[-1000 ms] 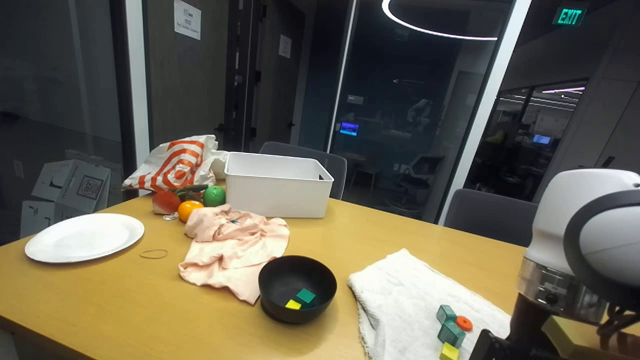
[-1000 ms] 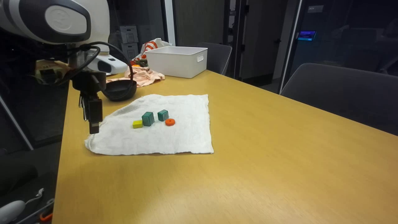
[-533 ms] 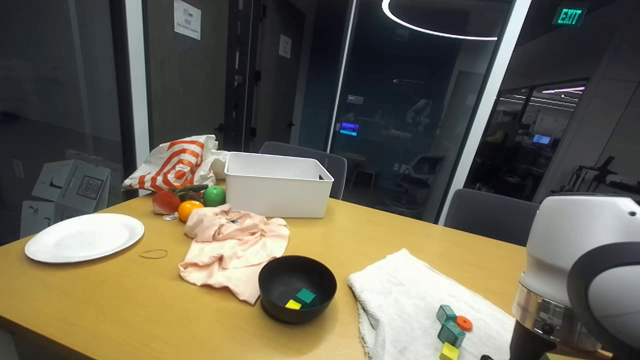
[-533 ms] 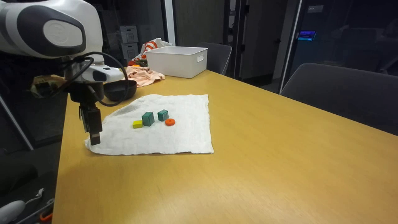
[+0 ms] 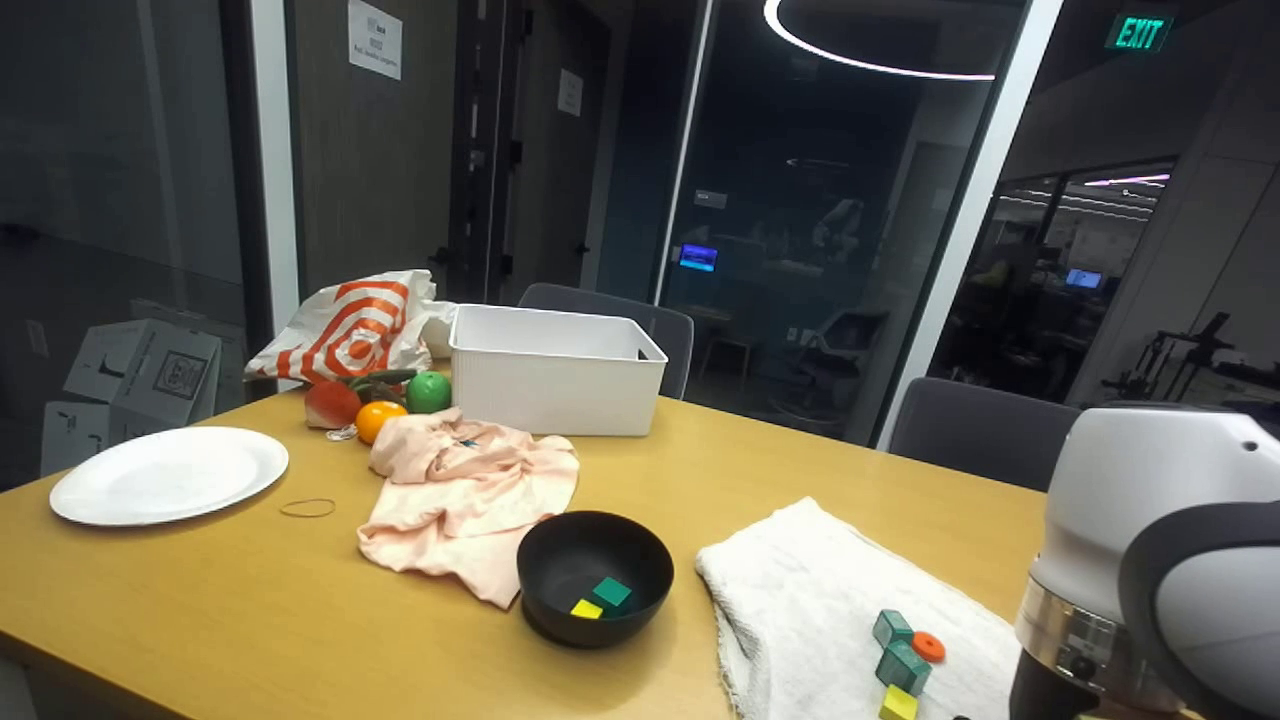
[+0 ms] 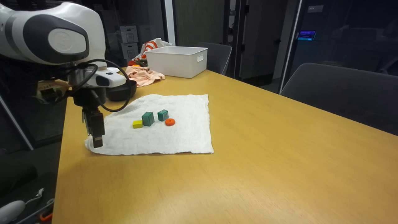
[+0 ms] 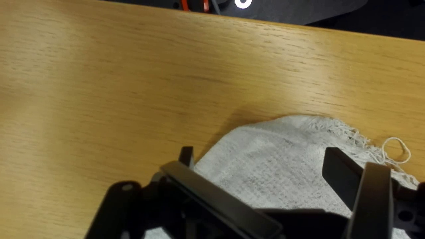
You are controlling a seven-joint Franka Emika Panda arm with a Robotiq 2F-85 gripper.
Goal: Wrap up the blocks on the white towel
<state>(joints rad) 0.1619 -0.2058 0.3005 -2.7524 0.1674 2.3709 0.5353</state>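
I have the end effector [image 7: 262,162] released over one corner of the white towel [image 6: 174,140], its jaws standing well apart and pointing downward, and my wrist view shows the towel's weave between them. From where I sit I cannot tell whether either tip touches the towel. A frayed fringe [image 7: 347,134] runs along the edge at that corner, next to the wood of the table [image 6: 264,149]. The towel lies spread out, and toward its middle both exterior views give me four things on it: a yellow block [image 6: 137,124], a larger green block [image 6: 148,119] just beside it, a smaller green block [image 6: 163,115], and an orange disc [image 6: 170,122] close to that one. Whether the disc and its green neighbour touch, I cannot make out on my screens. In an exterior view I see a black bowl [image 5: 590,545] near the towel, with a green piece [image 5: 611,592] and a yellow piece [image 5: 586,609] inside. Seen from the towel, a rumpled pink cloth [image 5: 470,490] lies past the bowl, a white bin [image 5: 550,395] stands farther off on the table, and a white plate [image 5: 170,475] sits well apart, farther from the towel than either cloth or bin.
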